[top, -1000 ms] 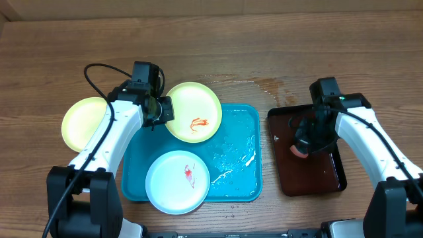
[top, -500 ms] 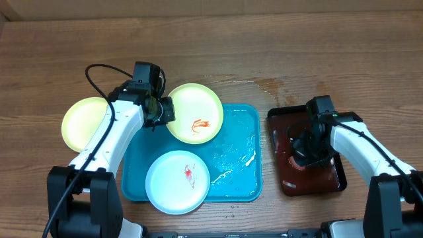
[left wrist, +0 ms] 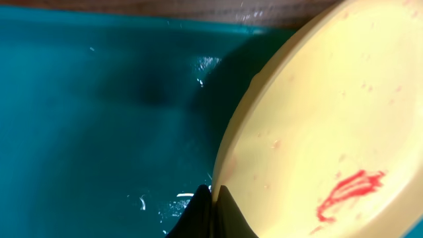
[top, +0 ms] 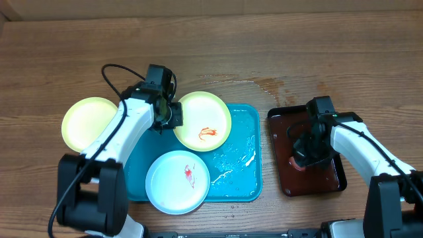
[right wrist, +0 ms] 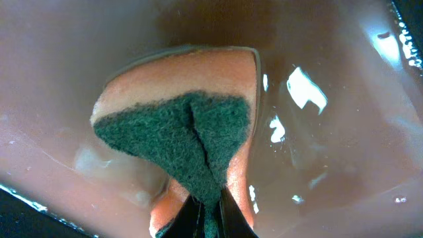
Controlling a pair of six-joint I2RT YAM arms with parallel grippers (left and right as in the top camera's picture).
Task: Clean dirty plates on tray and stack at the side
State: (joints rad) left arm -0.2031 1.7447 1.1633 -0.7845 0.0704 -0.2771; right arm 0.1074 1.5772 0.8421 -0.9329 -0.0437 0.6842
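Now the left gripper (top: 169, 116) is pinching the rim of a pale yellow-green round plastic plate (top: 203, 119), holding it over the far edge of the large turquoise plastic tray (top: 239, 173). The right gripper (top: 303, 156) is squeezing an orange sponge with a green scouring face (right wrist: 173, 116) in the wet reddish-brown tray (top: 332, 180). Scrubbing seems about to begin: the sponge needs carrying across onto the plate's red smear (top: 207, 133). A pale blue-white plate (top: 173, 188) is waiting at the turquoise tray's near-left corner.
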